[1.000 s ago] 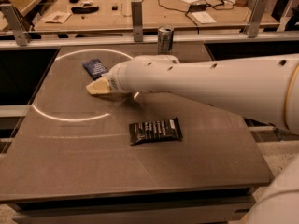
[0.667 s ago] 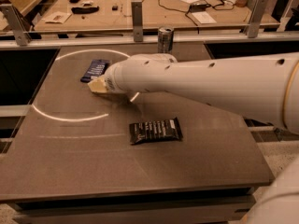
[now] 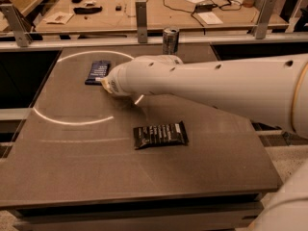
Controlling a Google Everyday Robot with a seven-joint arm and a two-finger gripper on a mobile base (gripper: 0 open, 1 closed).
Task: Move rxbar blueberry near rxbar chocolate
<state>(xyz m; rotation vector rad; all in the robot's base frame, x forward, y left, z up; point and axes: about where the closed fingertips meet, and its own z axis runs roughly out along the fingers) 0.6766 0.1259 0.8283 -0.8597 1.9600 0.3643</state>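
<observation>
End effector (image 3: 104, 83) just beside rxbar blueberry (image 3: 97, 71)

The arm (image 3: 207, 88) is covering most of the gripper (image 3: 105, 83), just beside the rxbar blueberry (image 3: 97, 71) near the far-left corner of the bench (image 3: 72, 172). The picture's right edge is cutting the arm off.
</observation>
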